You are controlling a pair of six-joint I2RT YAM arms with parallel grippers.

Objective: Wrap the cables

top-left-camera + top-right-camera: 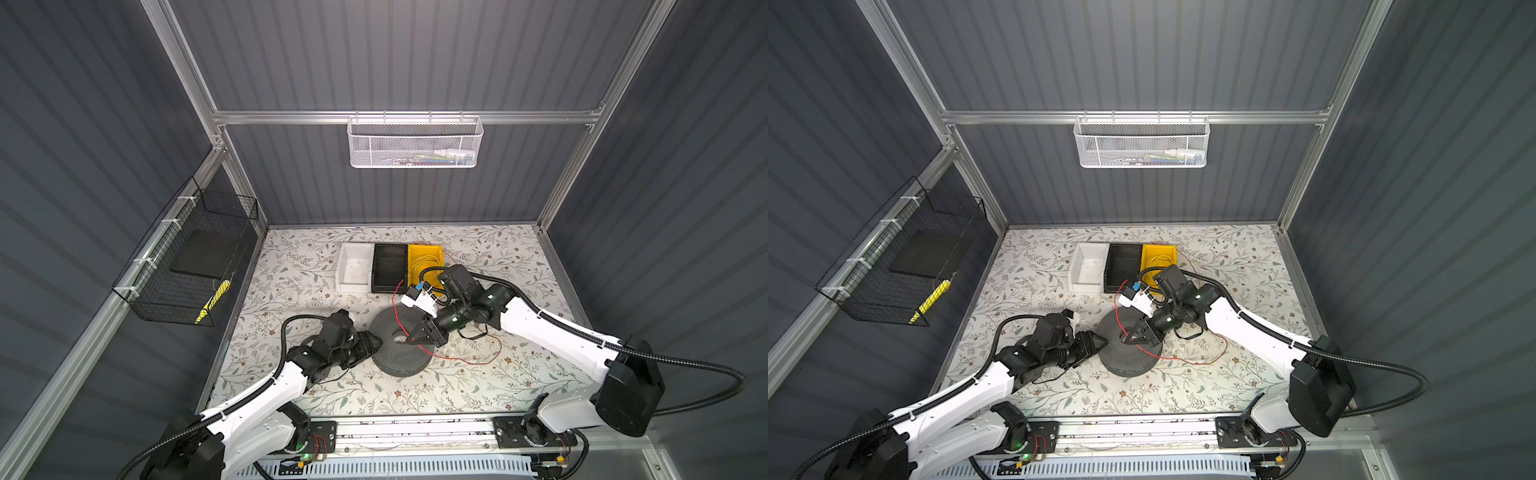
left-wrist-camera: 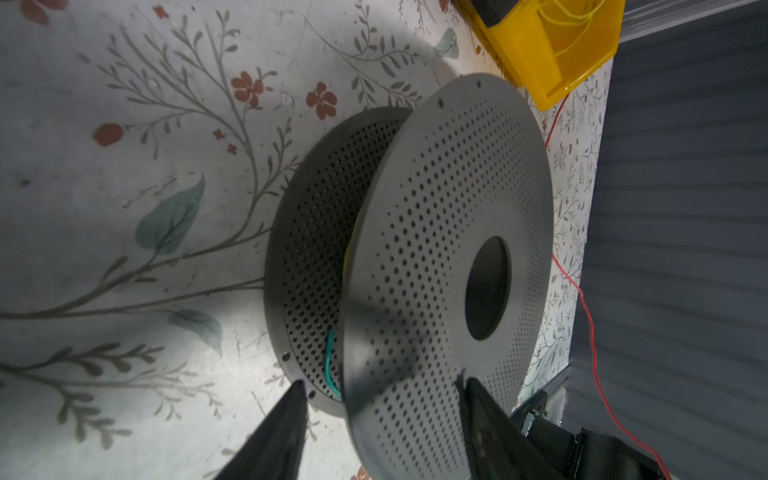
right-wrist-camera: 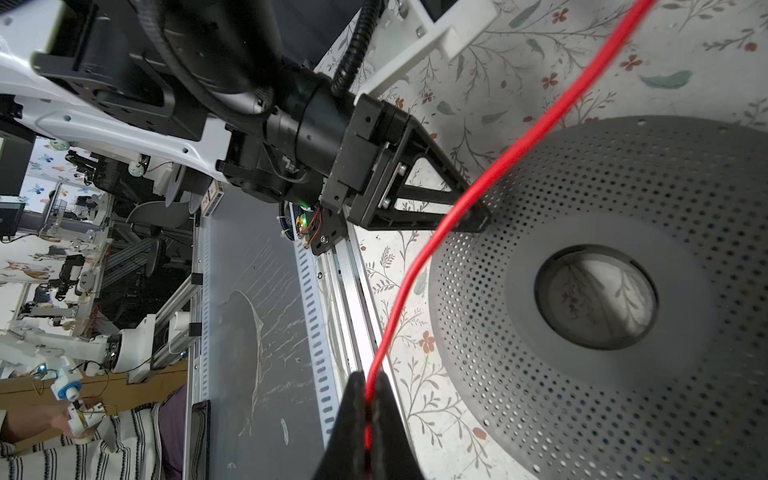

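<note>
Count: 2 arms, 1 spool, 3 bins, 2 wall baskets, 3 cables in sight (red, yellow, green).

Spool (image 1: 390,358): grey, two perforated discs with a centre hole. It lies flat at mid table (image 1: 478,395).

Bins: white (image 1: 355,268), black (image 1: 390,268) and yellow (image 1: 424,257), in a row at the far side.

Baskets: white mesh (image 1: 413,145) on the far wall, black wire (image 1: 187,266) on the left wall.

Red cable (image 3: 405,291): very thin, glossy and springy. It arcs from near the black bin's near edge down over the spool top. A further red run lies in a loose curve on the table right of the spool.

Yellow cable (image 2: 577,16): looped inside the yellow bin.

Green cable (image 2: 330,365): a short piece between the spool's discs.

Right gripper (image 3: 368,395): clenched on the red cable, above the spool's centre hole.

Left gripper (image 2: 384,392): at the spool's left edge, jaws apart with one on each side of the rim. Cannot tell whether they clamp it.
</note>
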